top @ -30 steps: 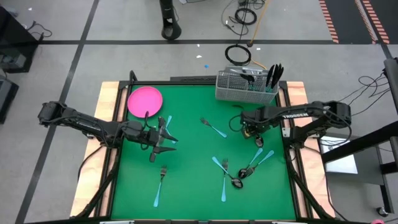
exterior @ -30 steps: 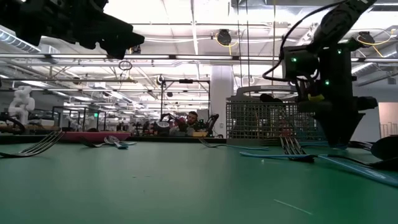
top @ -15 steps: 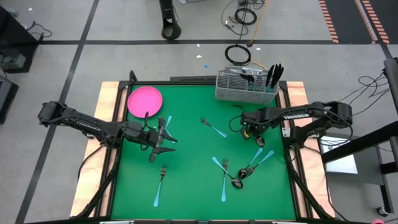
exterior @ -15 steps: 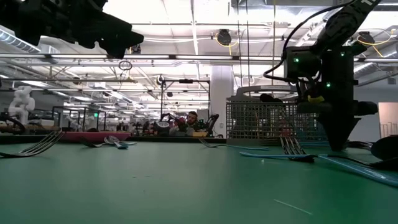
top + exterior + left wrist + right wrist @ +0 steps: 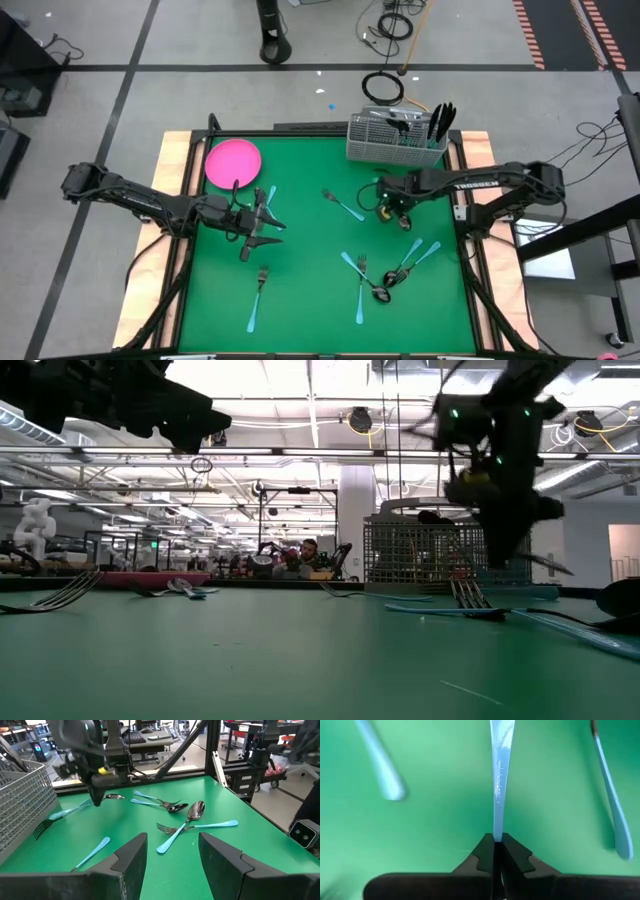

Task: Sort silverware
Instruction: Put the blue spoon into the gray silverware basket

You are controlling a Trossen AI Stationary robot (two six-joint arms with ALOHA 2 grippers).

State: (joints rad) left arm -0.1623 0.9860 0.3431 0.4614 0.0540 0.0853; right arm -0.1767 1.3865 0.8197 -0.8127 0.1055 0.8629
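Tightly closed, right hand [image 5: 497,851] pinches a blue-handled utensil [image 5: 500,775].

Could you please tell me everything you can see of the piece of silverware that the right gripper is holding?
It is a utensil with a thin, light-blue, plastic-looking handle, flat and tapering toward the right gripper, whose dark fingers are shut on its narrow end. Its far end runs out of the wrist view, so whether it is a fork, spoon or knife cannot be told. It seems lifted off the green table, touching only the fingers. From above, the gripper hangs right of centre, in front of the caddy.
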